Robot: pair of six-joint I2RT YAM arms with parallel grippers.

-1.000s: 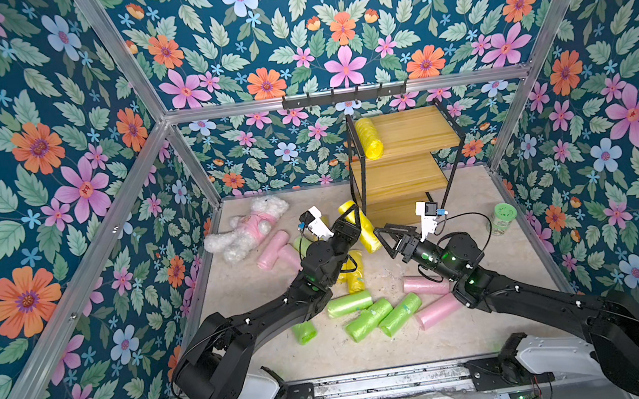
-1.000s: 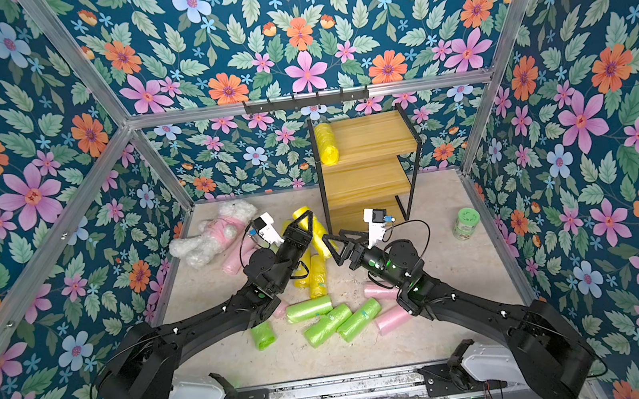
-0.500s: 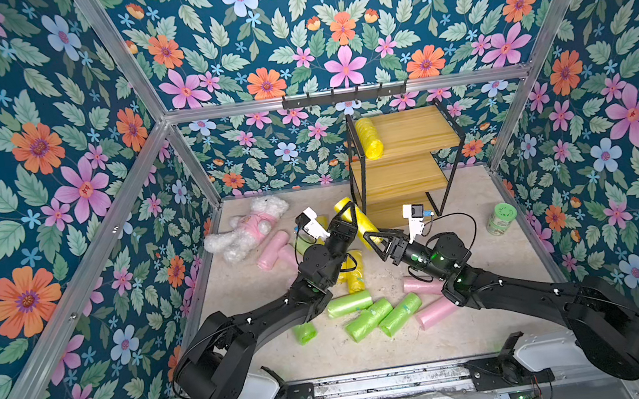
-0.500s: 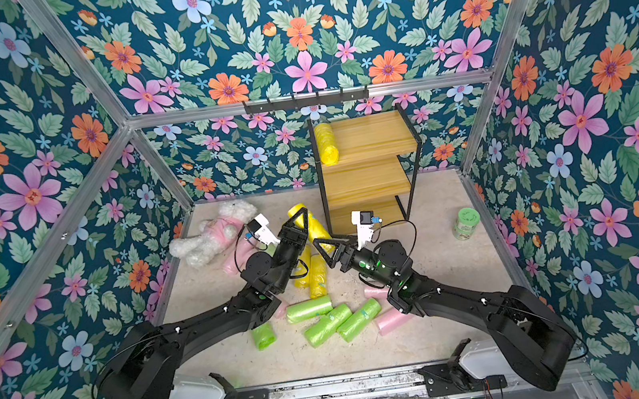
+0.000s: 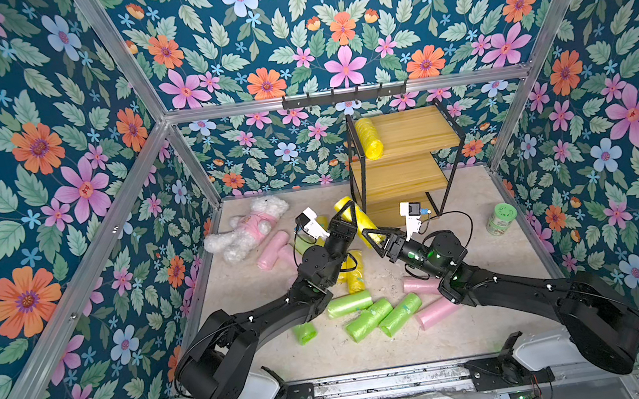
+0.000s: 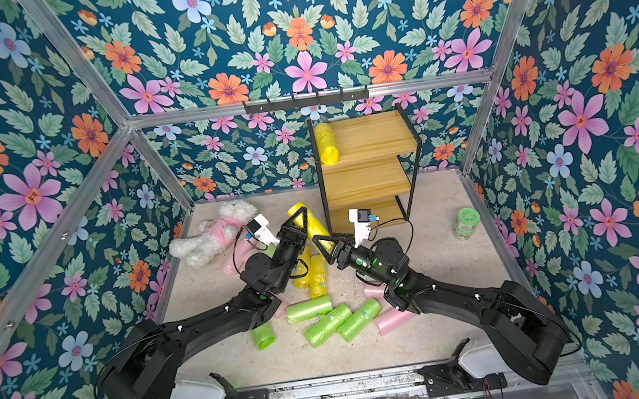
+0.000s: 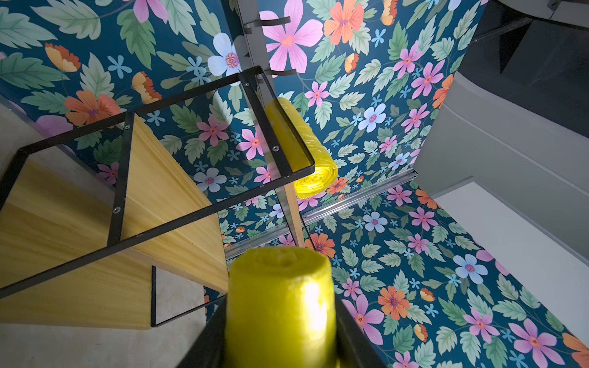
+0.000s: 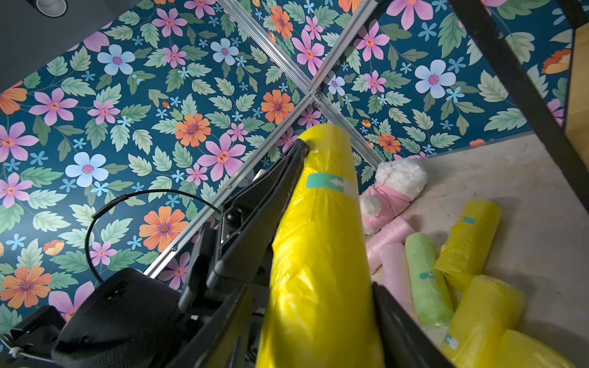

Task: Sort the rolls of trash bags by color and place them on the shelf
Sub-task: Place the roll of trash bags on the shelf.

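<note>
Right hand (image 5: 373, 240) newly around teal-stickered roll (image 8: 318, 242)

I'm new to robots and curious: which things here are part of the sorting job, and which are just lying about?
Job: held yellow roll, shelf, shelved yellow roll, loose yellow rolls, green rolls, pink rolls.
Lying about: plush toy, green-lidded jar.

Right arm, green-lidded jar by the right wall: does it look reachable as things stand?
Probably not yet. The floor between the right gripper and the green-lidded jar looks bare, but its jaws sit around one end of the yellow roll that the left gripper holds up.
</note>
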